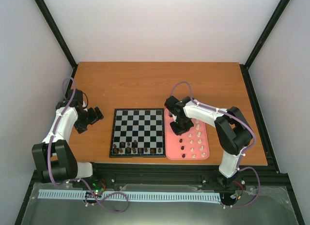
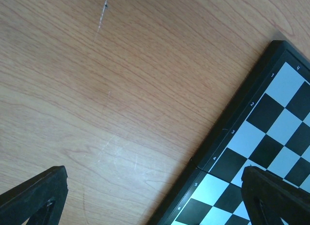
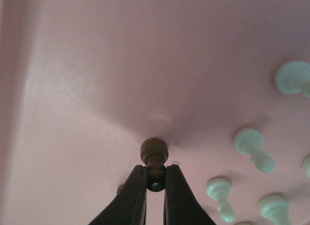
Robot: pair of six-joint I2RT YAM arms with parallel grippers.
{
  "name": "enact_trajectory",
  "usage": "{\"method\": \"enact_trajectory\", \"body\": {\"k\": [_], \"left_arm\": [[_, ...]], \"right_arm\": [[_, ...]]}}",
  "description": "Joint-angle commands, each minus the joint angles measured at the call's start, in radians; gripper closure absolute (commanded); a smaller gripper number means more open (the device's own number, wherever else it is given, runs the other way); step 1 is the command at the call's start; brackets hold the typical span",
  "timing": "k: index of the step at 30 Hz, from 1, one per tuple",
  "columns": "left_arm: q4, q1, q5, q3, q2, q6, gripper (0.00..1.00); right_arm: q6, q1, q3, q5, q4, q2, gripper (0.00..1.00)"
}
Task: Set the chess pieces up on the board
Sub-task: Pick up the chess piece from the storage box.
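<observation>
Over the pink tray (image 1: 172, 150), your right gripper (image 3: 156, 172) is pinching 1 dark brown chess piece (image 3: 154, 150). Its 2 fingertips are pressing together on the thin neck, just under the piece's round top. I cannot tell if the piece is touching the tray floor or hanging just above it.

From the top camera, you are reaching this gripper (image 1: 181, 126) to the middle of the tray, on the side next to the board (image 1: 138, 123). The tray is lying just beside the board, on its right. Cream-white pieces (image 1: 197, 140) are sitting in the tray's right part. A few dark ones (image 1: 182, 148) are sitting in its left part, nearer to you than the gripper.

On the board, a row of dark pieces (image 1: 133, 149) is standing along the near edge.

Your left gripper (image 1: 94, 116) is hanging over the wooden table (image 1: 145, 84), just left of the board. Its 2 fingers (image 2: 38, 196) are spreading wide apart. In its wrist camera, 1 finger is showing over bare wood and the other over the board's edge squares.
</observation>
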Motion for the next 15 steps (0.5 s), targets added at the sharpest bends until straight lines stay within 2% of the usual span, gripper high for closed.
{"method": "enact_trajectory", "body": {"k": [1, 9, 15], "left_arm": [[-0.004, -0.003, 0.001, -0.001, -0.021, -0.016, 0.00], [0.003, -0.003, 0.014, -0.008, -0.035, -0.014, 0.00], [0.001, -0.002, 0.010, -0.016, -0.044, 0.002, 0.00]], "right_arm": [[0.005, -0.008, -0.005, 0.001, -0.001, -0.031, 0.97], [0.029, 0.003, 0.087, 0.003, -0.072, -0.095, 0.97], [0.084, 0.105, 0.217, -0.003, -0.142, -0.085, 0.97]]}}
